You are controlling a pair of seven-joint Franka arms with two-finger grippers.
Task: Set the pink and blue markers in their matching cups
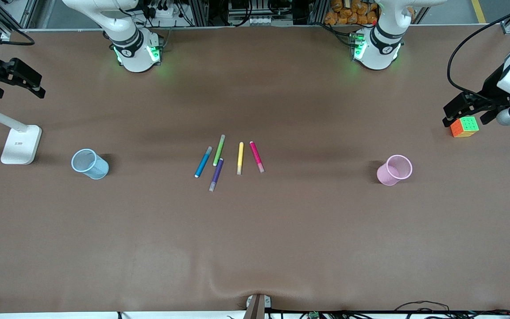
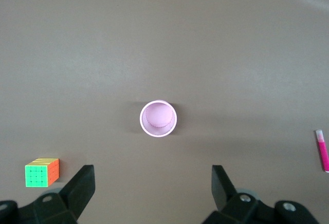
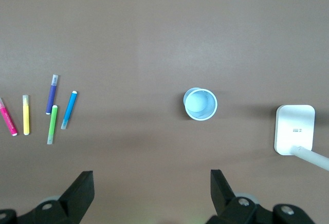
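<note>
The pink marker and the blue marker lie flat in a loose row of markers at the middle of the table. The pale blue mesh cup stands toward the right arm's end, and the pink cup toward the left arm's end. Both cups are upright and empty in the wrist views: pink cup, blue cup. My left gripper hangs open, high over the table by a colour cube. My right gripper hangs open, high above a white lamp stand. Neither gripper holds anything.
Green, purple and yellow markers lie between the blue and pink ones. A colour cube sits at the left arm's end. A white lamp base stands at the right arm's end, beside the blue cup.
</note>
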